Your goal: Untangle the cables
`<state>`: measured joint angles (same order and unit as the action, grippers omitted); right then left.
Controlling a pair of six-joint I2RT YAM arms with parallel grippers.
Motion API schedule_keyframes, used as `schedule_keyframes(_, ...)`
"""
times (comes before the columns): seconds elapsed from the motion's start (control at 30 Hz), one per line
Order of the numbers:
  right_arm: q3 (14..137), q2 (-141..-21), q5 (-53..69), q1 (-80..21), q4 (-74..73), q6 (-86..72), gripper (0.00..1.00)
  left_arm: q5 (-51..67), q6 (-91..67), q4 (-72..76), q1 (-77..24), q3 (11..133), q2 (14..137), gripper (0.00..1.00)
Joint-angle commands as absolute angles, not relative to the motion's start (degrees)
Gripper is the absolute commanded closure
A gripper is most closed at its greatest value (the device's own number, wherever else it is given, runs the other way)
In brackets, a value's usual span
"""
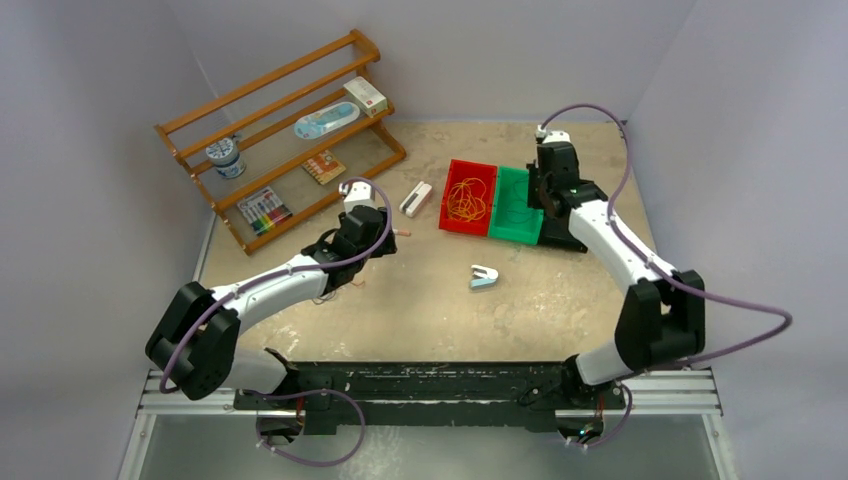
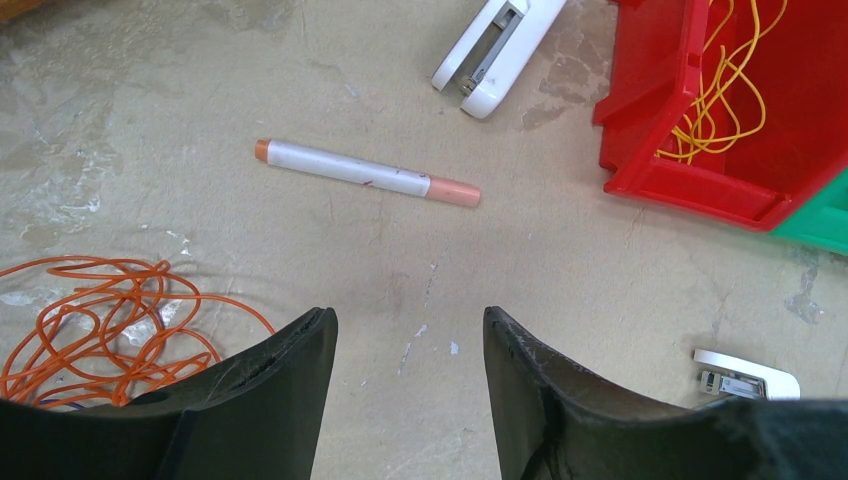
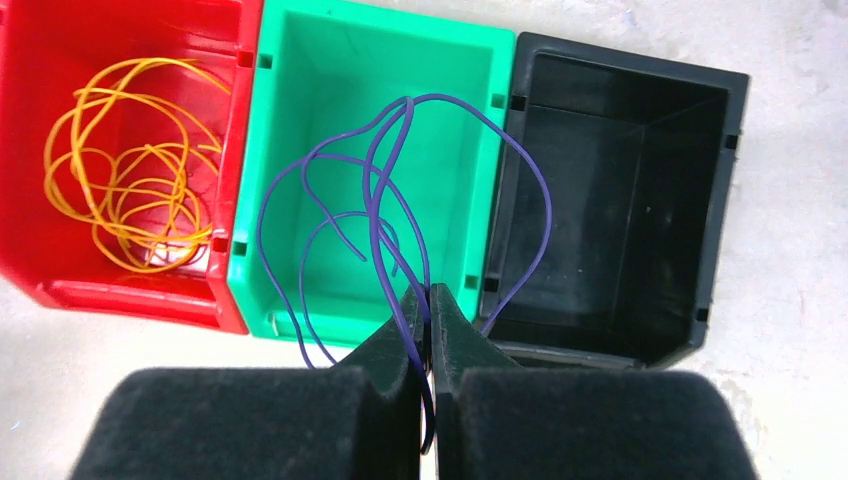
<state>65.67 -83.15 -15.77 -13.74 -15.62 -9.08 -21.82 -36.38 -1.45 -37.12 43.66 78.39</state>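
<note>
My right gripper (image 3: 430, 292) is shut on a thin purple cable (image 3: 392, 190), whose loops hang over the green bin (image 3: 460, 80). A yellow-orange cable (image 3: 125, 190) lies coiled in the red bin (image 3: 120, 30) beside it, also seen from above as the yellow-orange cable (image 1: 466, 197). A loose orange cable bunch (image 2: 100, 320) lies on the table just left of my left gripper (image 2: 410, 320). That gripper is open over bare table, with nothing between its fingers. From above, the left gripper (image 1: 385, 238) is mid-table and the right gripper (image 1: 541, 195) is over the bins.
A black bin (image 3: 620, 200) stands right of the green one. A white marker with pink ends (image 2: 365, 172) and a white stapler-like device (image 2: 497, 50) lie ahead of the left gripper, another white device (image 2: 745, 375) to its right. A wooden rack (image 1: 280, 130) stands back left.
</note>
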Motion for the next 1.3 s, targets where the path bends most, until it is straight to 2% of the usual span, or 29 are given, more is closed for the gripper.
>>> schedule_keyframes(0.0,70.6,-87.8,-17.0,-13.5,-11.9,-9.6,1.00,-22.5,-36.9,-0.5,-36.7,45.1,76.1,0.45)
schedule_keyframes(0.23,73.1,-94.2,-18.3,-13.5,-11.3,-9.1,1.00,-23.7,-37.2,-1.3,-36.7,44.2,74.7,0.45)
schedule_keyframes(0.53,73.1,-97.2,-5.6,-13.5,-8.8,-7.0,1.00,-26.7,-37.8,-2.9,-36.6,43.7,74.2,0.45)
schedule_keyframes(0.67,72.9,-97.4,-7.2,-13.5,-8.6,-7.1,0.91,-28.5,-38.0,-4.2,-36.4,43.6,73.2,0.44)
schedule_keyframes(0.8,73.3,-96.9,-10.9,-13.5,-9.6,-7.3,0.72,-32.9,-38.8,-7.2,-36.1,44.2,73.1,0.40)
schedule_keyframes(0.9,73.1,-95.2,-13.5,-13.5,-9.9,-7.4,0.63,-36.6,-39.6,-10.0,-35.9,45.0,72.9,0.38)
schedule_keyframes(1.03,72.4,-91.1,-15.1,-13.5,-8.4,-5.9,0.59,-43.2,-40.7,-15.7,-35.8,47.0,72.6,0.36)
schedule_keyframes(1.27,68.4,-83.5,0.8,-15.0,-3.2,-4.2,0.57,-50.3,-44.4,-26.0,-35.7,48.7,70.9,0.33)
